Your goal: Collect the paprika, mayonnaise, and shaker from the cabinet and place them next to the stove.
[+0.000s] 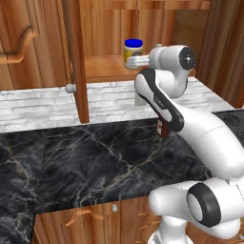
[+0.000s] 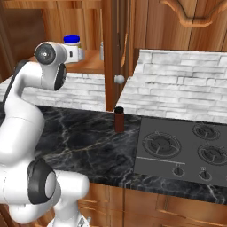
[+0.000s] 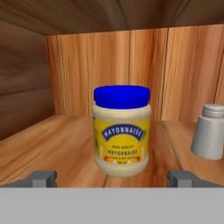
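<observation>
With the fingers (image 3: 112,178) spread wide and empty before the mayonnaise (image 3: 122,130) on the cabinet (image 1: 102,69) shelf near its front edge: likely rigid, smooth, slippery; best gripped across the body below the lid.

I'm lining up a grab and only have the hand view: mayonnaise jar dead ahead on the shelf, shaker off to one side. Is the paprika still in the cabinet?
Observer: No. The paprika stands upright on the black marble counter, just left of the stove.
Operator: Is the cabinet door in my way?
Observer: It doesn't look so. The door is swung open, edge-on beside the arm, knob toward the base.
Operator: How close is my hand to the jar?
Observer: The gripper is open, level with the shelf, the mayonnaise just beyond its fingertips; the shaker stands apart.
</observation>
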Controlling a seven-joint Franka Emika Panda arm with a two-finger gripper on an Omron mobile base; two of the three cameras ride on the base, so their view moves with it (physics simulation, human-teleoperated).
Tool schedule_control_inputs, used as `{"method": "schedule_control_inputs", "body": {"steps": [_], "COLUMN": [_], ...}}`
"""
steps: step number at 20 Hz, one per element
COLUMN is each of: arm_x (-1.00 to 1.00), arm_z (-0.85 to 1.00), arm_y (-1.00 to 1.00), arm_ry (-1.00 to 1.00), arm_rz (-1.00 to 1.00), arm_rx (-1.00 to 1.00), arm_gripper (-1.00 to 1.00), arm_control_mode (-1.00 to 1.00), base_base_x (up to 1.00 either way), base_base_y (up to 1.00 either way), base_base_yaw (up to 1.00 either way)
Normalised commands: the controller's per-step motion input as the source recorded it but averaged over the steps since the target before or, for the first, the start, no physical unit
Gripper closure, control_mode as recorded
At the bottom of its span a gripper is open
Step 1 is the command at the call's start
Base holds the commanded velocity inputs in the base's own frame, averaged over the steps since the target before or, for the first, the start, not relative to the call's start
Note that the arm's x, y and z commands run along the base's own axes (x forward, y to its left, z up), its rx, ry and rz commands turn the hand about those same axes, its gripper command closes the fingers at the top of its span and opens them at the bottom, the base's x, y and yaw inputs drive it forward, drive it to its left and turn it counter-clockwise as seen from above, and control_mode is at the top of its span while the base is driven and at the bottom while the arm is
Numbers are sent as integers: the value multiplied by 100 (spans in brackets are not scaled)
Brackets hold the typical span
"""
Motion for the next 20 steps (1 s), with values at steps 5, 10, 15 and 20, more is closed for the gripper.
{"method": "schedule_control_inputs", "body": {"steps": [5,10,15,20], "arm_x": [21,21,9,9], "arm_z": [4,19,36,19], "arm_y": [4,-1,0,0], "arm_ry": [-1,-2,-7,-1], "arm_rz": [0,0,0,0], "arm_rx": [0,0,0,0], "arm_gripper": [-100,-100,-100,-100], "arm_control_mode": [-100,-100,-100,-100], "base_base_x": [0,0,0,0], "base_base_y": [0,0,0,0], "base_base_yaw": [0,0,0,0]}}
